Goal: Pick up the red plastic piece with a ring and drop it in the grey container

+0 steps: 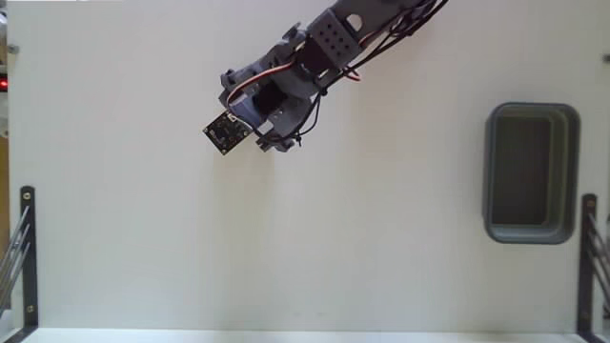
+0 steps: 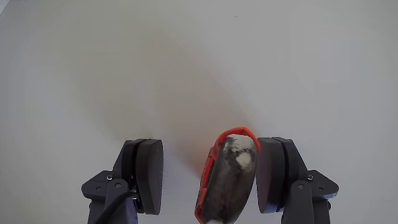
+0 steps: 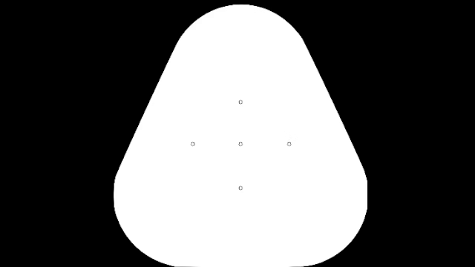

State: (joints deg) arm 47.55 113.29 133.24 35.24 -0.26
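Note:
In the wrist view the red plastic piece with a ring (image 2: 235,131) shows as an orange-red loop around a mottled grey oval. It stands on the white table between the two dark pads of my gripper (image 2: 211,144). The piece sits close against the right pad (image 2: 272,174), and a clear gap separates it from the left pad (image 2: 151,174), so the gripper is open. In the fixed view the gripper (image 1: 272,143) points down at the table left of centre and hides the piece. The grey container (image 1: 491,171) stands far off at the right side of the table.
Black metal brackets stand at the lower left (image 1: 27,257) and lower right (image 1: 587,257) table edges. The arm (image 1: 343,38) reaches in from the top centre, with a small camera board (image 1: 227,131) on its left side.

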